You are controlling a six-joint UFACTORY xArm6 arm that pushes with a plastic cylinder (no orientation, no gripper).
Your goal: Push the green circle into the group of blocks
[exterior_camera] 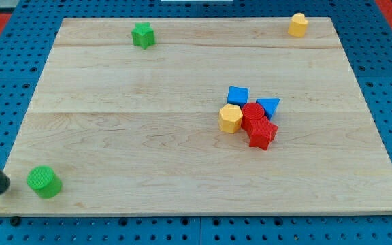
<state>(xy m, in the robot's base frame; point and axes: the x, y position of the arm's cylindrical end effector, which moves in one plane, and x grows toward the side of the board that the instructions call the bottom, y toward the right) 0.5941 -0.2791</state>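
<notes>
The green circle (44,182) lies near the board's bottom left corner. My tip (4,184) is just to its left, a small gap apart; the dark rod runs off the view's left edge. The group sits right of the middle: a blue cube (237,95), a blue triangle (269,106), a yellow hexagon (231,118), a red circle (253,114) and a red star-like block (263,134), all touching or nearly so. The group is far to the right of and above the green circle.
A green star (142,35) lies near the top edge, left of the middle. A yellow block (298,24) lies at the top right corner. The wooden board (148,136) rests on a blue pegboard surface.
</notes>
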